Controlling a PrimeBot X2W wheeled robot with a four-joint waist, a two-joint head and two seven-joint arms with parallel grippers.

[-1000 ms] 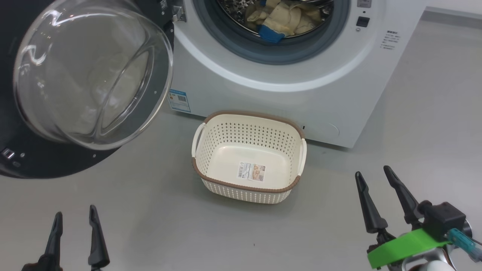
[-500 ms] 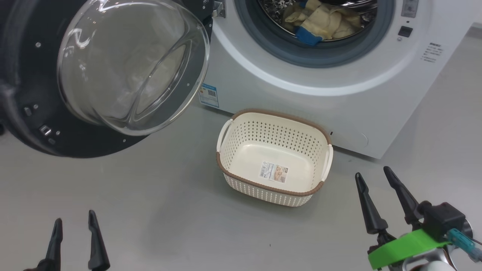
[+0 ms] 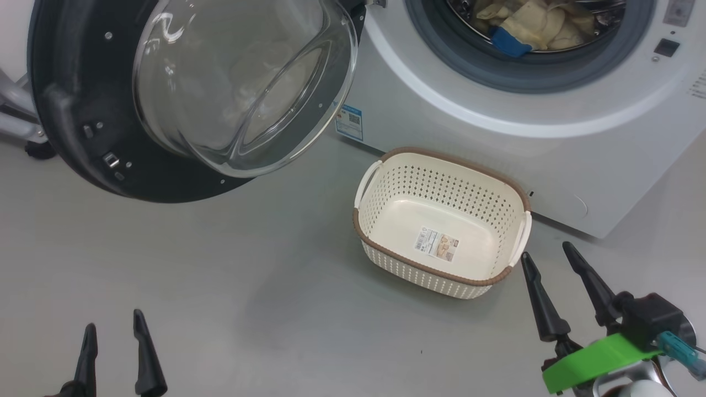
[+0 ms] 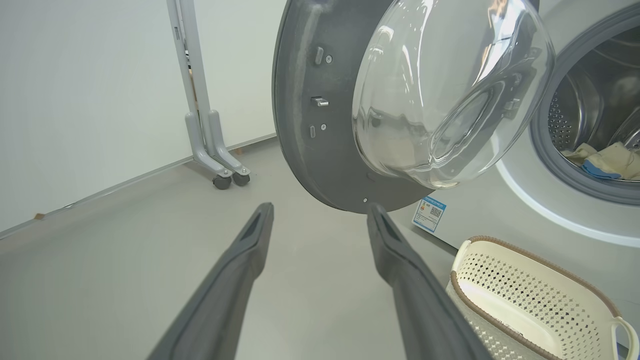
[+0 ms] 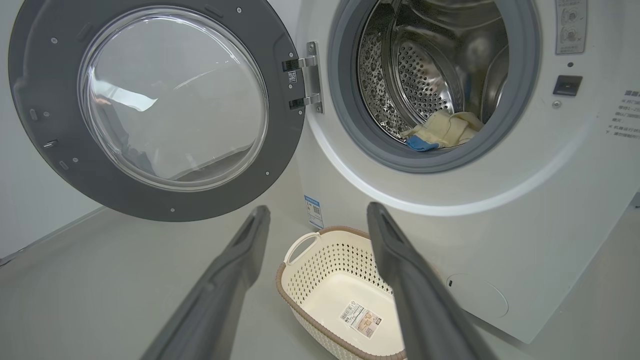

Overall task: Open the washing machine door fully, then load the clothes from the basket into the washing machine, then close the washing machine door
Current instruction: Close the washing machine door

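Note:
The washing machine (image 3: 551,143) (image 5: 525,225) stands ahead with its door (image 3: 182,94) (image 4: 380,100) (image 5: 160,105) swung wide open to the left. Pale yellow and blue clothes (image 3: 529,27) (image 5: 445,131) (image 4: 607,162) lie inside the steel drum. On the floor in front sits the cream basket (image 3: 380,193) (image 5: 325,255) (image 4: 505,272), holding just a label. My left gripper (image 3: 115,324) (image 4: 317,209) is open low at the left, short of the door. My right gripper (image 3: 546,251) (image 5: 316,210) is open beside the basket's right corner, holding nothing.
Grey floor spreads around the basket and under the door. A grey wheeled stand (image 4: 210,145) rests against the white wall at the left, behind the door.
The head camera has turned left, so the door, machine and basket have slid right in its picture. Both grippers stay open and have moved a little.

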